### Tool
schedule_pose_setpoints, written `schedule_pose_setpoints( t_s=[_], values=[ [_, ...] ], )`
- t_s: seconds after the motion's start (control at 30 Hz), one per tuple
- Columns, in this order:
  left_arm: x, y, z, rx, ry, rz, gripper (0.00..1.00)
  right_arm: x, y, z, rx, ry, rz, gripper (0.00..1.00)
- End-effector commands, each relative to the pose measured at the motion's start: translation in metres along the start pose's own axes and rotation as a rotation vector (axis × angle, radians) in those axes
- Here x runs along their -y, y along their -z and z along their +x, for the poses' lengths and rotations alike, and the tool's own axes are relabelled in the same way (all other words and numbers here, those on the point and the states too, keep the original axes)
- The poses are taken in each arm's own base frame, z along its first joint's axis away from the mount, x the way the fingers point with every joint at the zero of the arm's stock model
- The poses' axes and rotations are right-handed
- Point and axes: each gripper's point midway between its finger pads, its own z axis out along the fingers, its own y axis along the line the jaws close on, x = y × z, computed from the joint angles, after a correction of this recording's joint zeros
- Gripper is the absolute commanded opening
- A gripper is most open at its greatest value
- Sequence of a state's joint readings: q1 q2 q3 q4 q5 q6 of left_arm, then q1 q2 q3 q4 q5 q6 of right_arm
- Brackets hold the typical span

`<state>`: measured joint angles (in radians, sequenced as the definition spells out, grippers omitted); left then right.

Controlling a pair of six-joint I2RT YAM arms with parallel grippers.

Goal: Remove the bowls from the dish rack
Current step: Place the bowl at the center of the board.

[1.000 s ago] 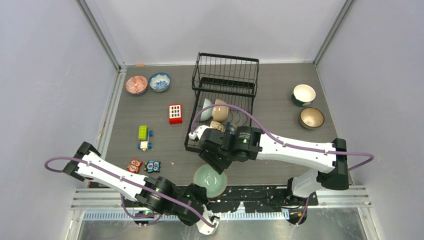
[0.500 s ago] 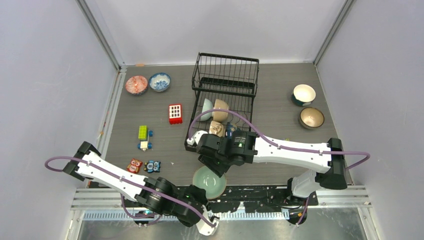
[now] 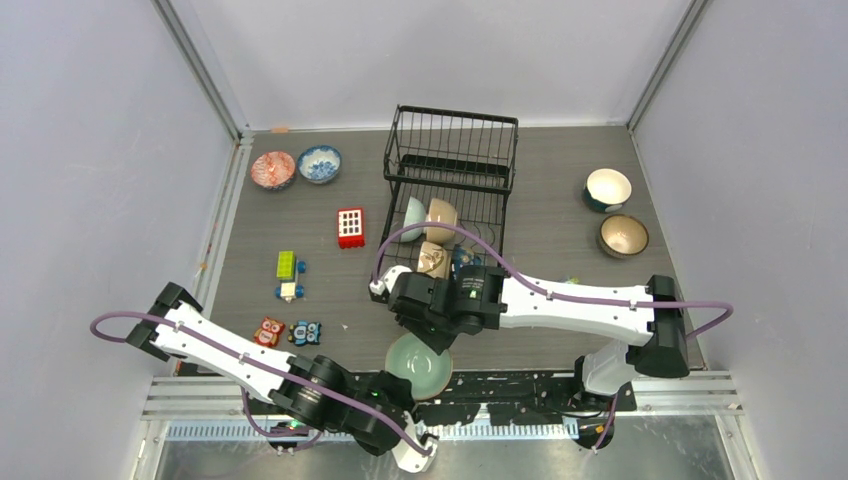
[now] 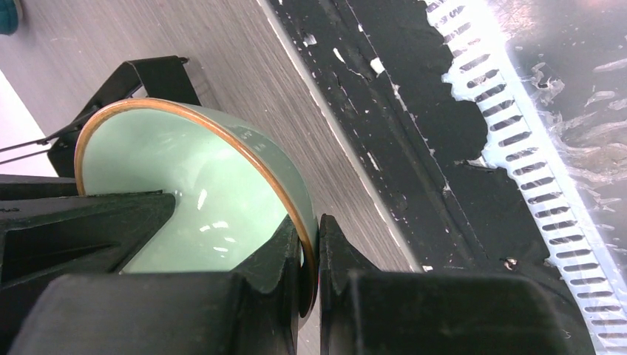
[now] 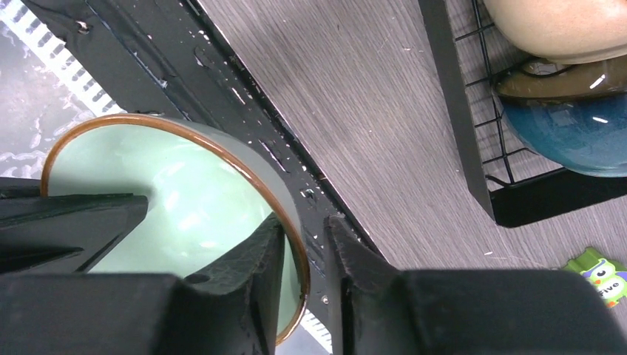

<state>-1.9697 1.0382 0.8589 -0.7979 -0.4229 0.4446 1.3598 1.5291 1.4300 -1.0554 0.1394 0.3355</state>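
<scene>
A pale green bowl with a brown rim hangs over the table's near edge. My left gripper is shut on its near rim; in the left wrist view the fingertips pinch the rim of the bowl. My right gripper straddles the far rim, still open: in the right wrist view one finger is inside the bowl and the other stands a small gap outside. The black dish rack holds a pale green bowl, a tan bowl, a brown bowl and a dark blue bowl.
A red patterned bowl and a blue-and-white bowl sit at the far left. A cream bowl and a brown bowl sit at the right. A red block, small bricks and owl toys lie left of the rack.
My right gripper has moved down over the green bowl's rim, and its jaws have narrowed. The left gripper and the bowl have hardly moved.
</scene>
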Motion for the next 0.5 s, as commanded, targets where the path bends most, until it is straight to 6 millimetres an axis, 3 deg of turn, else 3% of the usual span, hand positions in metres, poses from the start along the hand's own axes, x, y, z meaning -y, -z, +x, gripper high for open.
schedule_pose_setpoints(
  t_s=[0.0,0.13,0.17,0.2,0.27,0.33,0.37,0.4,0.47],
  values=[
    [-0.018,0.01,-0.017,0.071,0.052,-0.071,0.0,-0.003,-0.001,-0.006,0.024,0.003,0.005,0.25],
    [-0.02,0.011,-0.019,0.079,0.078,-0.08,0.0,-0.002,0.002,-0.008,0.028,0.005,0.013,0.03],
    [-0.022,0.012,-0.02,0.081,0.087,-0.091,0.03,-0.002,0.002,-0.008,0.03,0.004,0.016,0.01],
    [-0.025,0.013,-0.02,0.086,0.1,-0.105,0.11,-0.002,0.003,-0.009,0.033,0.002,0.018,0.01],
    [-0.032,0.017,-0.022,0.102,0.128,-0.14,0.36,-0.001,0.005,-0.011,0.044,-0.005,0.021,0.01],
    [-0.04,0.023,-0.025,0.127,0.171,-0.181,0.53,0.001,0.008,-0.014,0.065,-0.015,0.034,0.01],
    [-0.043,0.026,-0.025,0.14,0.19,-0.194,0.83,0.003,0.01,-0.017,0.082,-0.023,0.04,0.01],
    [-0.046,0.029,-0.026,0.153,0.214,-0.206,0.98,0.005,0.012,-0.019,0.102,-0.03,0.046,0.01],
    [-0.055,0.037,-0.025,0.163,0.264,-0.249,1.0,0.009,0.018,-0.025,0.145,-0.053,0.066,0.01]
  ],
)
